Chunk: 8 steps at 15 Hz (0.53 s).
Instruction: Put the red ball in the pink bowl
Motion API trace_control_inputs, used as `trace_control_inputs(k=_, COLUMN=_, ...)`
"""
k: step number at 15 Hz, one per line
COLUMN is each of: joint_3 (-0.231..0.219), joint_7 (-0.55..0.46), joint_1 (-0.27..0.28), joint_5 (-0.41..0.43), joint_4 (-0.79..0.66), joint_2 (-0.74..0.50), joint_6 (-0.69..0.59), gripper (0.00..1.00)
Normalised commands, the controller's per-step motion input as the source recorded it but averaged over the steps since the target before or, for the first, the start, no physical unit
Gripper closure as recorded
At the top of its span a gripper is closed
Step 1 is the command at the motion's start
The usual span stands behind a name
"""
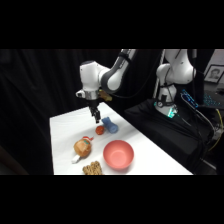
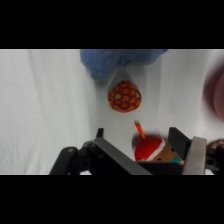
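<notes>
The red ball (image 1: 100,130) is small and red-orange and lies on the white table, close to the blue cylinder (image 1: 110,125). My gripper (image 1: 95,119) hangs well above and slightly behind the ball, holding nothing. In the wrist view the red ball (image 2: 124,96) lies ahead of the open gripper (image 2: 139,136), outside the gap between its fingers. The salmon pink bowl (image 1: 118,154) stands empty near the table's front, and its rim (image 2: 217,92) shows at the wrist view's right edge.
A brown-and-white rounded toy (image 1: 82,148) with a red tip lies left of the bowl, and in the wrist view it (image 2: 150,150) is between the fingers. A tan waffle-like piece (image 1: 92,169) sits at the table's front edge. The blue cylinder (image 2: 122,62) lies beyond the ball.
</notes>
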Motion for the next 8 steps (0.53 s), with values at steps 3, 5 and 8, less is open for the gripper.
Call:
trace_control_inputs(k=3, joint_3=0.011, joint_7=-0.18, joint_1=-0.05, joint_5=0.122, joint_4=-0.11, joint_2=0.02, joint_6=0.21, gripper=0.0)
trace_control_inputs(k=5, joint_3=0.033, joint_7=-0.19, joint_1=-0.054, joint_5=0.147, joint_4=-0.11, joint_2=0.03, joint_6=0.22, gripper=0.0)
trace_control_inputs(k=8, joint_3=0.043, joint_7=-0.18, joint_1=-0.059, joint_5=0.159, joint_4=-0.08, joint_2=0.06, joint_6=0.23, gripper=0.0)
